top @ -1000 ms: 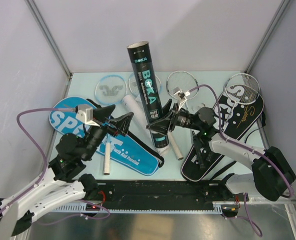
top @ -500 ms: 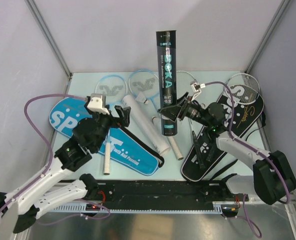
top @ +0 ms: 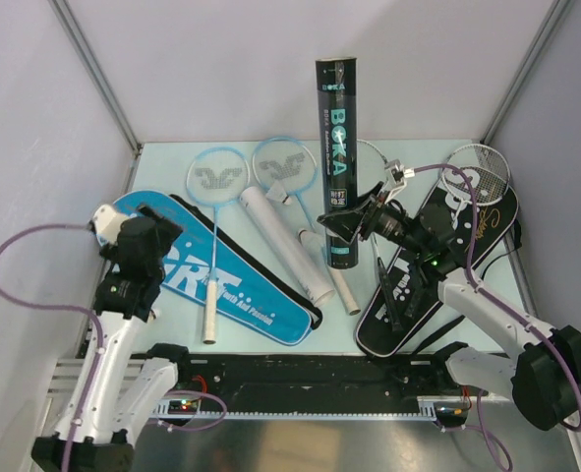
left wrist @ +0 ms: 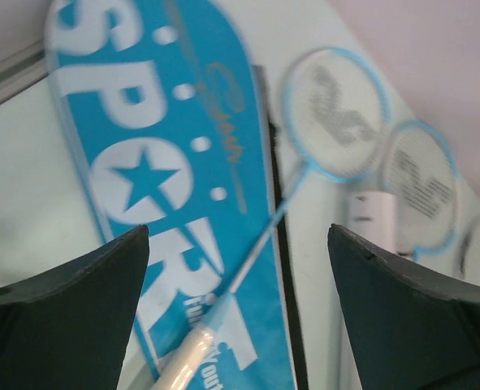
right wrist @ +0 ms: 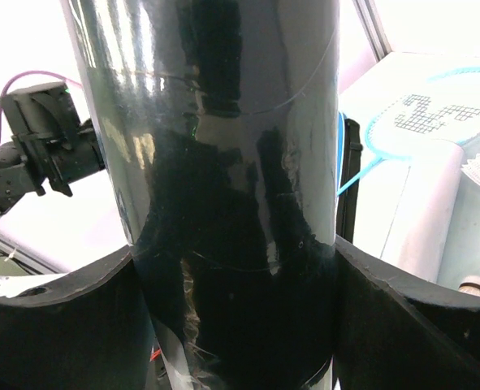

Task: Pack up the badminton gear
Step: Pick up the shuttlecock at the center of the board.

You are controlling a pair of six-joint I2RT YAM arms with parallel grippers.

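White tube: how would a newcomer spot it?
Find the blue SPORT cover on the table's left half. Just right of it the white tube lies flat, slanting from the light-blue racket heads toward the near edge. Unlike the black tube upright in the right gripper, it is plain white and lies down.

Two blue rackets point(top: 215, 177) point(top: 283, 167), two silver rackets point(top: 479, 162) point(top: 367, 162), one black tube point(top: 337, 147), one white tube point(top: 280, 241), two covers point(top: 241, 295) point(top: 408, 295).

The black tube point(right wrist: 223, 162) is glossy and smooth, and it mirrors light like lacquered card or plastic. The white tube point(top: 282, 244) looks matt. The blue cover point(left wrist: 166, 162) is smooth, faintly shiny cloth with printed white letters. The black cover point(top: 482, 236) looks duller. The table point(top: 167, 167) is pale, smooth and softly reflective.
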